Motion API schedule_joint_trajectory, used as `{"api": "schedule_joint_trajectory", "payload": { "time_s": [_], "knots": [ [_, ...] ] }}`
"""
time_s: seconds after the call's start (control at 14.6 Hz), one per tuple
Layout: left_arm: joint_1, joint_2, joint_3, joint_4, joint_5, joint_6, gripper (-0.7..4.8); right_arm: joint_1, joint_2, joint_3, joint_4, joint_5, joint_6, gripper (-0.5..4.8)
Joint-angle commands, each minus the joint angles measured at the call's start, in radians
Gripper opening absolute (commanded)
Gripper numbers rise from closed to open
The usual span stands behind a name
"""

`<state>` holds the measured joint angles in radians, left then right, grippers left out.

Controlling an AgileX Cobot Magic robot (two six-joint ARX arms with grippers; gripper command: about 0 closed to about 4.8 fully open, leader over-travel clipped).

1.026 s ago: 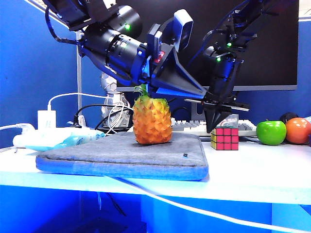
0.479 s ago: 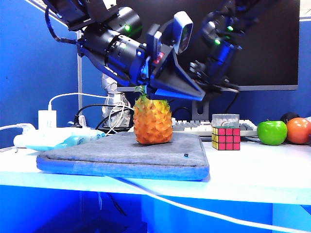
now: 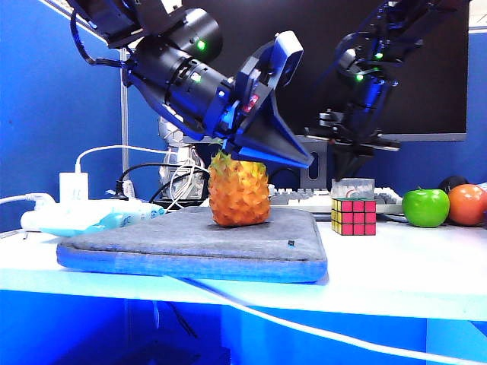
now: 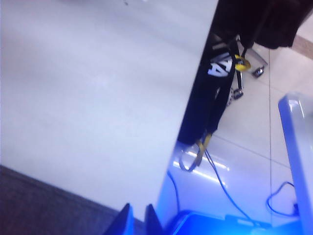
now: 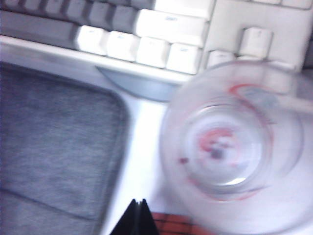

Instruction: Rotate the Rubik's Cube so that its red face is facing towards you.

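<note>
Red face: glossy pinkish-red stickers in a three-by-three grid with black lines [image 3: 353, 217], already turned toward the exterior camera, which suggests the required orientation is nearly met.
Rubik's Cube: small black-framed block [image 3: 352, 218], square and hard-edged, resting flat on the surface near its right half, just off the right edge of the grey mat and in front of the keyboard; nothing grips it.
Progress: rotation appears nearly complete; judged remaining work is for the right gripper to go back down to the cube and adjust it.
Right gripper: raised well above the cube, in front of the monitor [image 3: 344, 161]; in the right wrist view the fingers [image 5: 138, 218] meet tip to tip, closed with nothing between them.
Left gripper: hanging over the mat above the pineapple [image 3: 293, 156]; in the left wrist view the two dark fingers [image 4: 136, 221] stand almost together with a narrow gap, and nothing is seen held.
Clear cup: transparent, round-rimmed plastic [image 3: 353, 188], standing just behind the cube; blurred in the right wrist view.
Pineapple: orange, scaly, oval body with a green tuft [image 3: 238, 189], upright on the mat.
Mat: grey woven fabric, padded, rounded corners [image 3: 190, 243].
Surface: smooth pale top [image 3: 403, 266].
Fruit: shiny green apple [image 3: 424, 207] and orange-red round fruit [image 3: 466, 204] at the right edge.
Keyboard: white matt keys [image 3: 293, 198].
</note>
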<state>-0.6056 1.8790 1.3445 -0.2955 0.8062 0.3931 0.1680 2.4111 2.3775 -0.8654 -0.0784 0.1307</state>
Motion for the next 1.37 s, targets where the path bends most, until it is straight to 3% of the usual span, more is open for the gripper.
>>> {"api": "schedule_joint_trajectory", "payload": {
  "time_s": [0.07, 1.37],
  "knots": [
    [-0.001, -0.004, 0.004, 0.044, 0.001, -0.032, 0.49, -0.003, 0.004, 0.006, -0.027, 0.008, -0.033, -0.01],
    [-0.002, -0.004, 0.004, 0.042, 0.028, -0.095, 0.49, 0.019, 0.052, 0.006, -0.225, 0.009, -0.03, -0.01]
  ]
}}
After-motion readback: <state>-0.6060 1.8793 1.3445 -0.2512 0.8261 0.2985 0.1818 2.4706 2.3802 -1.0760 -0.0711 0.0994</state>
